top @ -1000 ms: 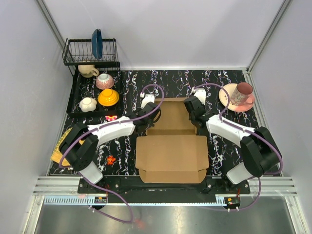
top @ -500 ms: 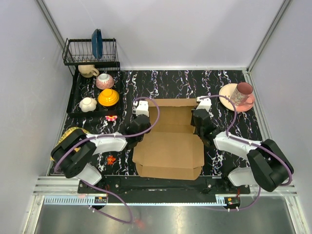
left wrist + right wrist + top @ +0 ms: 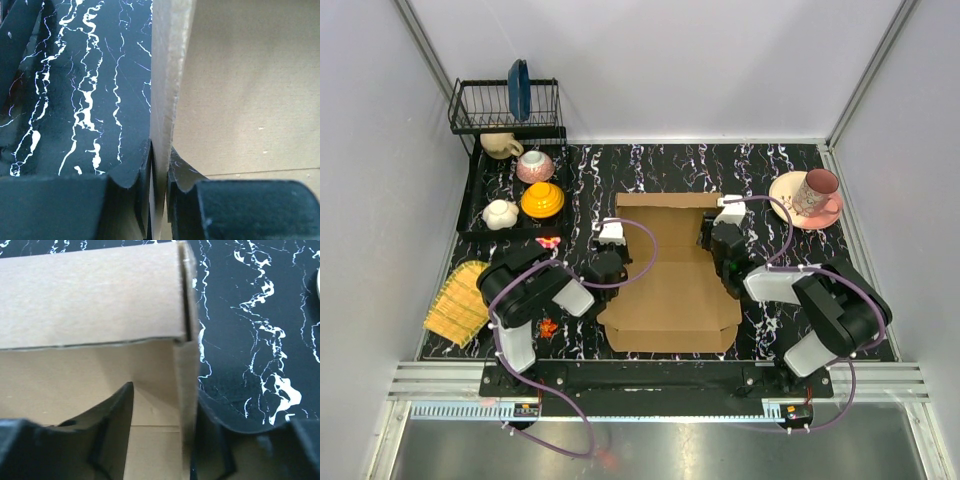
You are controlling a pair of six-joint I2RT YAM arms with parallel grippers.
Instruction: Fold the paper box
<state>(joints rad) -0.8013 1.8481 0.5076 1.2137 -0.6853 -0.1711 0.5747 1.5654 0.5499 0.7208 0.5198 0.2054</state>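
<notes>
The paper box (image 3: pixel 670 290) is a brown cardboard sheet, partly folded, in the middle of the black marbled table. My left gripper (image 3: pixel 610 265) is at its left side. In the left wrist view the gripper (image 3: pixel 161 150) is shut on the box's upright left wall (image 3: pixel 167 75), with the box floor (image 3: pixel 245 75) to the right. My right gripper (image 3: pixel 720 255) is at the box's right side. In the right wrist view this gripper (image 3: pixel 165 390) is open and straddles the upright right wall (image 3: pixel 186 375). One finger is inside the box and the other is outside. The back panel (image 3: pixel 90 295) stands beyond it.
A dish rack (image 3: pixel 505 105) with a blue plate stands at the back left. In front of it is a tray with cups and an orange bowl (image 3: pixel 541 200). A pink mug on a saucer (image 3: pixel 815 192) is at the back right. A yellow woven mat (image 3: pixel 455 300) lies at the left edge.
Both grippers have turned and shifted slightly at the box's sides. The box now looks narrower, with its side walls raised and its far edge further back.
</notes>
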